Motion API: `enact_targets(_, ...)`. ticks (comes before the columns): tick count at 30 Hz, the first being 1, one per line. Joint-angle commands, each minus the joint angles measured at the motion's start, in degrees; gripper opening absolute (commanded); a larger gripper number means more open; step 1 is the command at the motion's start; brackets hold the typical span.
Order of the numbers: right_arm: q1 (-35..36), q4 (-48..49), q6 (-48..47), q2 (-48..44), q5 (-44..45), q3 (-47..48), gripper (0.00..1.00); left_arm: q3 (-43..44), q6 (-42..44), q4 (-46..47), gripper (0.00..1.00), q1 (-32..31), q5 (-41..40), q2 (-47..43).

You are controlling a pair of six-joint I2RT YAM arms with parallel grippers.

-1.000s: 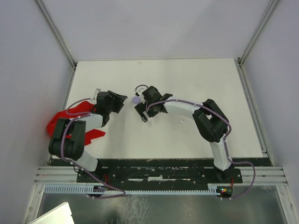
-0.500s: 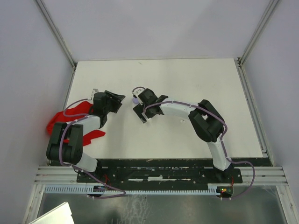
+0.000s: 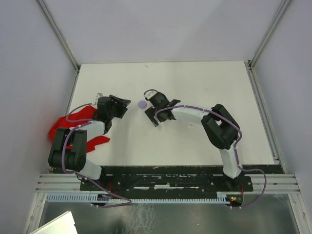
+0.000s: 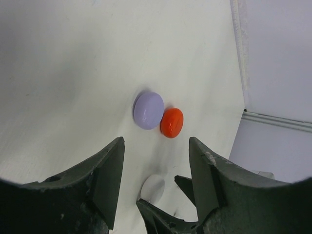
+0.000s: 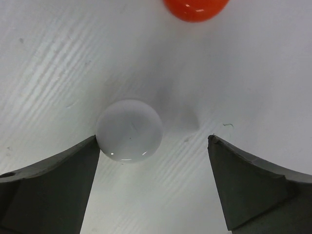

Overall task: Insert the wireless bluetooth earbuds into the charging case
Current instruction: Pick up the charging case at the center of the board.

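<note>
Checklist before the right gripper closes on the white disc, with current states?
1. Right gripper open: ok, jaws stand wide.
2. White disc between the jaws: ok, but off-centre, touching one finger.
3. Red disc clear of the closing path: ok, it lies ahead of the gripper at the top edge of the right wrist view.
4. Left gripper empty: ok, open, nothing between the jaws.
5. Lilac disc out of the way: ok, right beside the red disc, apart from both grippers.
6. Earbuds located: not ok, none show in any view.
</note>
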Motion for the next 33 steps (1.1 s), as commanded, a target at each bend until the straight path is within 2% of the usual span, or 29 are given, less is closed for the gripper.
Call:
enact_targets(1, -2.11, -1.22, -1.68, -3.74, 3.32, -3.09, 0.99, -0.55, -1.68, 2.16, 0.61, 0.2, 1.09, 0.08)
enact_targets(10, -6.18, -0.19, -0.9, -7.88, 3.24, -6.19, 0.99, -1.0, -2.12, 2.46, 0.61, 0.2, 1.48, -0.51)
enact_targets(17, -6.18, 1.17, -2.36, -11.26, -5.3, -6.86, 1.0, -1.12, -2.74, 3.68, 0.61, 0.15, 3.75, -0.82)
enact_targets(22, -6.08, -0.36, -4.69, -9.02, -11.08, -4.36, 1.0, 0.52, -2.23, 3.89, 0.61, 0.24, 7.11, -0.99)
enact_targets(33, -6.18, -1.56, -6.33, -2.39, -12.56, 1.27, 0.93, 3.85, -1.38, 1.87, 0.6, 0.29, 11.78, -1.43)
